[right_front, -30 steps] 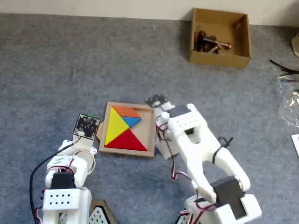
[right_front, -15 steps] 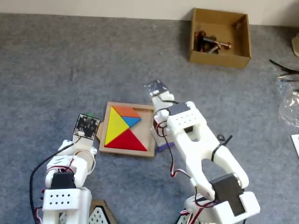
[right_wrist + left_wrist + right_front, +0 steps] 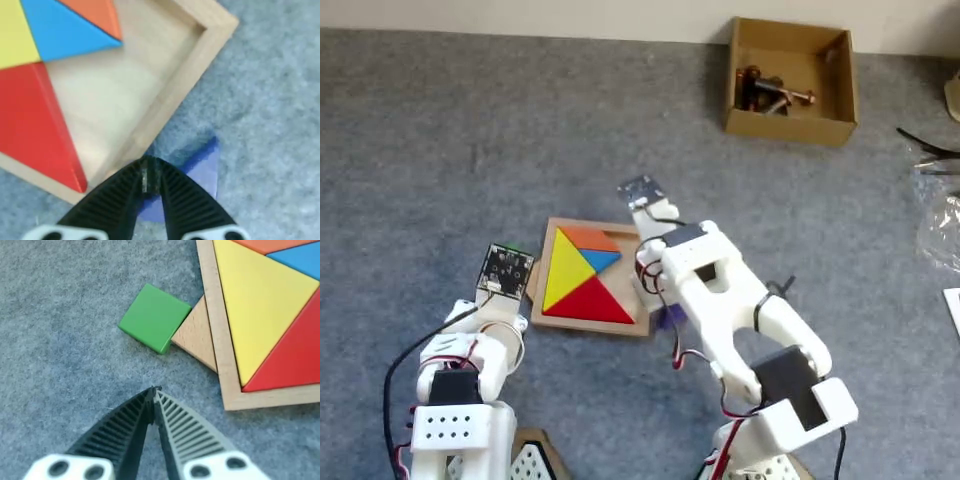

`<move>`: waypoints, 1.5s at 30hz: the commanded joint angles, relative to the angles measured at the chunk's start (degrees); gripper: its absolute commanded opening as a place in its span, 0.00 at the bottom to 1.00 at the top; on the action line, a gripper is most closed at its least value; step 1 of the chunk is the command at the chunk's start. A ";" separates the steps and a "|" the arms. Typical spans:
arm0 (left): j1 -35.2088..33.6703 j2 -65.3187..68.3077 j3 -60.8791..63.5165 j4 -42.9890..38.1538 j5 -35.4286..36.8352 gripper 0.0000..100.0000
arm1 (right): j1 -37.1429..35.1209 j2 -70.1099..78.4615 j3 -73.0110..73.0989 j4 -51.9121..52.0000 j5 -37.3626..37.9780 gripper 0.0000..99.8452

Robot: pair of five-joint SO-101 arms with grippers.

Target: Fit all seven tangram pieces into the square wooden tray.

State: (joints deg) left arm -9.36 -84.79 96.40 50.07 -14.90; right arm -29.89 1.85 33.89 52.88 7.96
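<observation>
The square wooden tray (image 3: pixel 590 326) lies on the grey carpet and holds yellow (image 3: pixel 564 272), red (image 3: pixel 592 300), orange (image 3: pixel 590 238) and blue (image 3: pixel 603 260) pieces. Bare floor (image 3: pixel 115 95) shows in the tray's right part. A purple piece (image 3: pixel 202 162) lies on the carpet just outside the tray's rim (image 3: pixel 200 75). My right gripper (image 3: pixel 148 175) is shut, its tips over that piece's near end. A green square (image 3: pixel 155 317) and a plain wooden triangle (image 3: pixel 197 335) rest outside the tray's left rim (image 3: pixel 207 285). My left gripper (image 3: pixel 154 392) is shut and empty, short of them.
A cardboard box (image 3: pixel 790 80) with small metal parts stands at the back right. Black cables (image 3: pixel 925 150) and a plastic bag (image 3: pixel 942 235) lie at the right edge. My right arm (image 3: pixel 715 295) leans over the tray's right side. Open carpet stretches to the back left.
My right arm has swung left toward the tray's right edge, and the purple piece has come into sight by the tray's front right corner. The left arm has kept still.
</observation>
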 commanded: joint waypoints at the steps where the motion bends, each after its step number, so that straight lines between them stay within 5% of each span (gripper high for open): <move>1: 0.66 -0.84 1.27 0.18 -0.44 0.01 | 1.36 0.31 -1.98 0.40 -0.35 0.01; 18: 0.66 -0.84 1.27 0.18 -0.44 0.01 | 4.62 0.13 -2.51 15.69 -0.09 0.01; 29: 0.66 -0.84 1.27 0.18 -0.44 0.01 | 9.89 0.13 -2.77 18.24 6.68 0.01; 45: 0.66 -0.84 1.27 0.18 -0.44 0.01 | 13.32 -0.04 -20.70 33.71 6.24 0.01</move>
State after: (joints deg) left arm -9.36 -84.79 96.40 50.07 -14.90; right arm -17.23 2.64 18.77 84.18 13.76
